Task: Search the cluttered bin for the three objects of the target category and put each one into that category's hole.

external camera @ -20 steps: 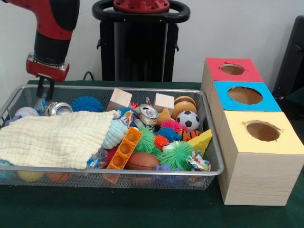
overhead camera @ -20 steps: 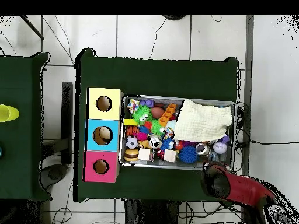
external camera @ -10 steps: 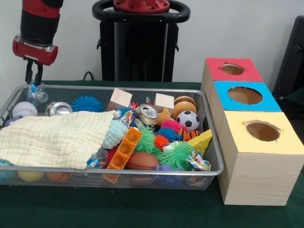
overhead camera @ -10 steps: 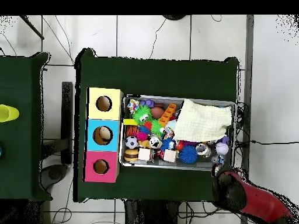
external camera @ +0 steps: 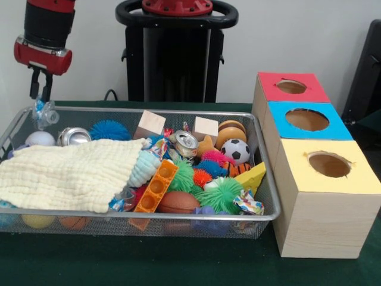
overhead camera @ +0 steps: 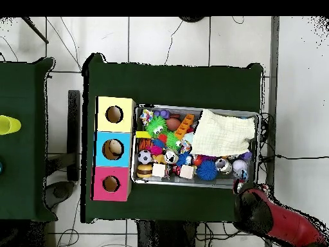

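Observation:
In the front view my gripper (external camera: 39,98) hangs over the far left corner of the wire bin (external camera: 178,215). It is shut on a crumpled clear plastic bottle (external camera: 44,113), which dangles just above the bin's rim. The overhead view shows only the red arm (overhead camera: 257,209) beside the bin's corner (overhead camera: 256,181), and the arm hides the fingers. Three boxes stand beside the bin, each with a round hole in its top: red (external camera: 292,87), blue (external camera: 307,120) and yellow (external camera: 329,164).
A pale yellow cloth (external camera: 68,173) covers the bin's left half. Around it lie a white ball (external camera: 40,138), two crushed cans (external camera: 74,136) (external camera: 186,142), wooden blocks (external camera: 150,123), spiky balls (external camera: 221,194), a soccer ball (external camera: 238,151) and an orange brick (external camera: 156,186).
The gripper rose out of the bin's far left corner with the clear bottle in it and shifted left. Over the last half second it rose a little more.

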